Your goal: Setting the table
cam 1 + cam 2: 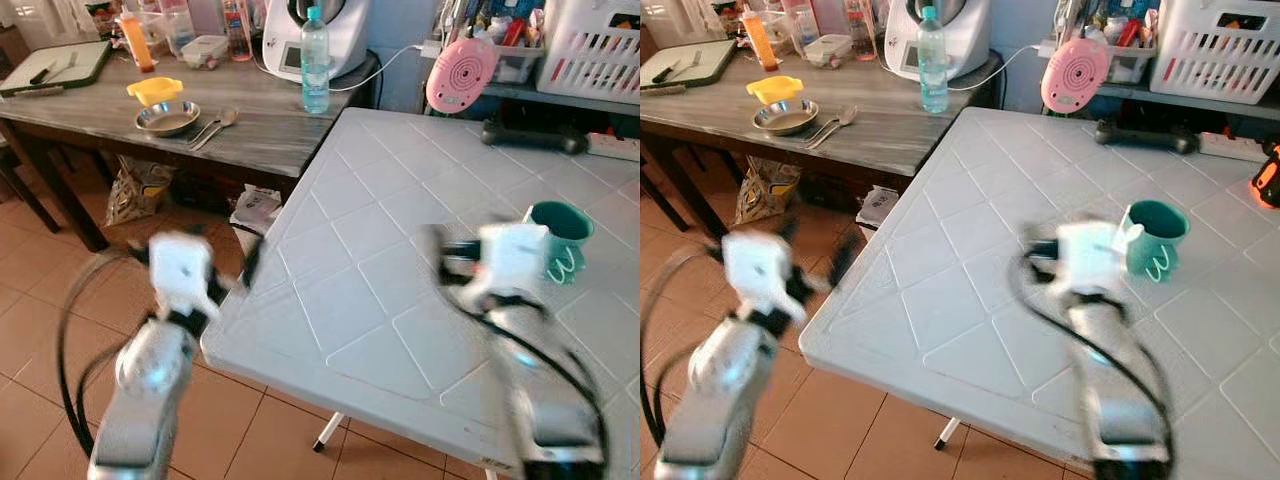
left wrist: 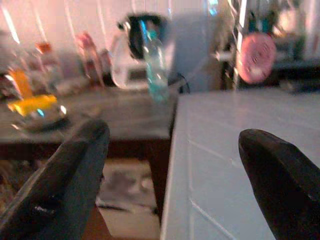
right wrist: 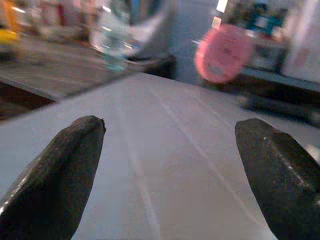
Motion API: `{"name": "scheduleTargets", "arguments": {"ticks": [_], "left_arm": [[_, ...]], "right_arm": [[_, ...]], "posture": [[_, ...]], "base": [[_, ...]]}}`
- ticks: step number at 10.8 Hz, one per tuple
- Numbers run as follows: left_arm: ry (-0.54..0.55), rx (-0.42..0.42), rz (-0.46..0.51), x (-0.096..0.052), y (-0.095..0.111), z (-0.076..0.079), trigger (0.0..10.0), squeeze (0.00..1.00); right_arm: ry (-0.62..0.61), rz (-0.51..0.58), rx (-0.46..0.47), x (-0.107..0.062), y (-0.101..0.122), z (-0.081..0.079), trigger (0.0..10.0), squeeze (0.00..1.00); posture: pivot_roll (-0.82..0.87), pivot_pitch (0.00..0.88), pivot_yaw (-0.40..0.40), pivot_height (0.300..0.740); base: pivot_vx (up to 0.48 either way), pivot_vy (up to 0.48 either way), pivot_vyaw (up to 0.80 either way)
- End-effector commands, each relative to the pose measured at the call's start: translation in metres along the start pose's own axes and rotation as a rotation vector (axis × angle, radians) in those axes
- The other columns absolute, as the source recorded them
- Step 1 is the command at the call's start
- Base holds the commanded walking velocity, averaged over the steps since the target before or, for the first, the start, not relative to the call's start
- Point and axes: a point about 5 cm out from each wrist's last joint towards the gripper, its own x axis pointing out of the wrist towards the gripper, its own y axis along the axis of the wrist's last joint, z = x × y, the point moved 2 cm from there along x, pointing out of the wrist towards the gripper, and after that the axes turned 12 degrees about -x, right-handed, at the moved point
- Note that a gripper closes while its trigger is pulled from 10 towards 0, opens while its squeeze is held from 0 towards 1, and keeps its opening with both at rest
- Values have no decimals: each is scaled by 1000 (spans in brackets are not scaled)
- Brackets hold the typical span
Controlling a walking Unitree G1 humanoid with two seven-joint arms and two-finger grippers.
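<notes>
Two tables meet at a corner: a white plastic table (image 1: 380,270) with a moulded diamond-grid top, and a grey wood-grain table (image 1: 250,120) beyond it to the robot's left. On the wooden one stand a round steel bowl (image 1: 167,118) with a yellow container (image 1: 155,90) touching its far rim, and two metal spoons (image 1: 213,127) just beside the bowl, their long axes running diagonally, bowls pointing away from the robot. A clear water bottle (image 1: 315,62) stands upright near that table's right end, in front of a white kitchen appliance (image 1: 318,30). A teal mug (image 1: 558,236) sits upright on the white table, just beyond the right arm. A pink round object (image 1: 460,75) is upright above the far edge, and a black bar-shaped item (image 1: 533,137) lies at the far edge. The left gripper (image 2: 170,165) hangs over the tiled floor (image 1: 60,300) beside the white table's corner, fingers spread wide, holding nothing. The right gripper (image 3: 170,170) hovers above the white tabletop, fingers equally wide apart and empty. Both arms are motion-blurred.
</notes>
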Motion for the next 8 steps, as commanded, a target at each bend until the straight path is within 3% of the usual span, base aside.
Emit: {"name": "scheduleTargets", "arguments": {"ticks": [1,2,3,4,8], "left_arm": [[36,13,12,1,2,-7,10000,1000],[50,26,16,2,3,-8,10000,1000],[80,15,50,6,8,-11,10000,0],[73,17,124,7,17,-9,0,0],[81,33,140,8,20,-11,0,0]], "right_arm": [[34,44,-6,3,10,-5,10000,1000],[58,53,-13,5,12,-10,10000,1000],[63,55,-25,7,12,-13,10000,1000],[59,48,-20,7,11,-14,10000,1000],[61,34,-14,3,8,-19,10000,1000]], "posture": [[87,9,10,740],[91,6,4,740],[93,3,-1,740],[94,1,1,740],[92,3,6,740]], "base": [[0,0,0],[0,0,0],[0,0,0],[0,0,0],[0,0,0]]}}
